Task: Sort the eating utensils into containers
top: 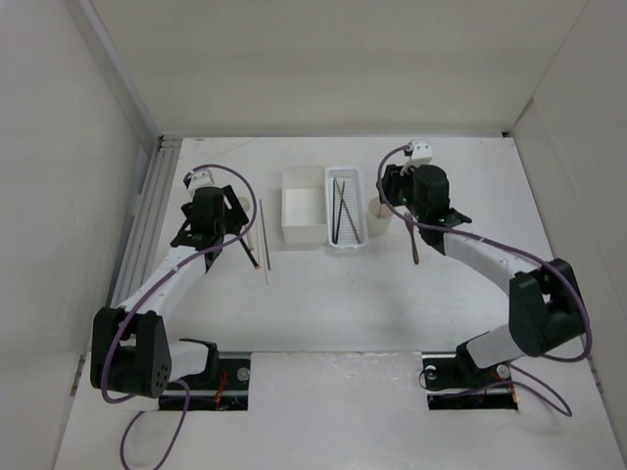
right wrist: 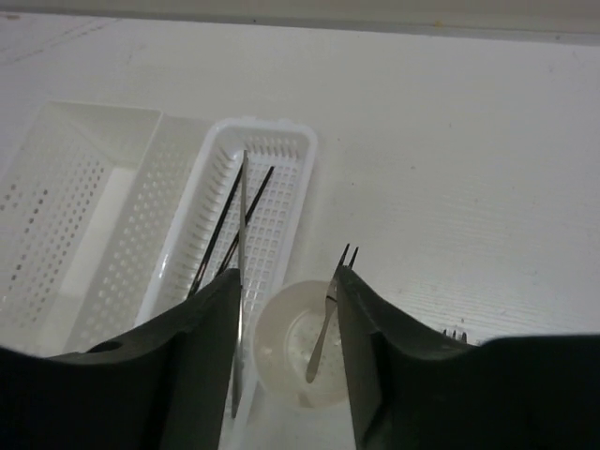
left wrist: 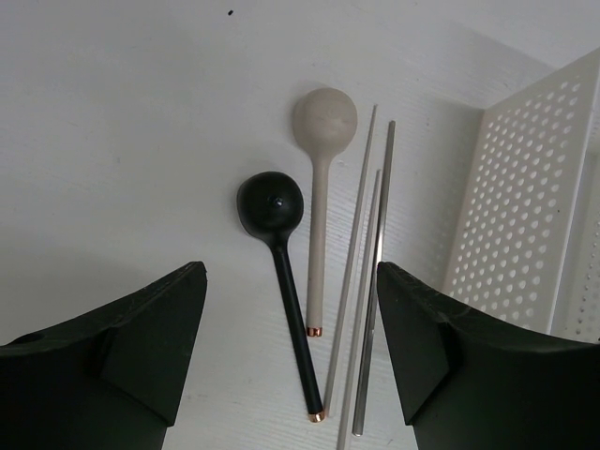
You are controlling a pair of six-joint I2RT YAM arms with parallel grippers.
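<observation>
Left hand (left wrist: 291, 277), fingers spread, hovers over black spoon (left wrist: 272, 208), beige spoon (left wrist: 324, 117) and pale chopsticks (left wrist: 354, 272) near the tabletop's (top: 323, 313) left edge, presumably selecting one; right hand (right wrist: 288, 275), likewise parted, straddles the cup (right wrist: 281, 347) holding a fork (right wrist: 326, 309), toward the far edge.

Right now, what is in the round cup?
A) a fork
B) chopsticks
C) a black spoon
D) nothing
A: the right wrist view shows a fork leaning tines-up inside the cup.
</observation>
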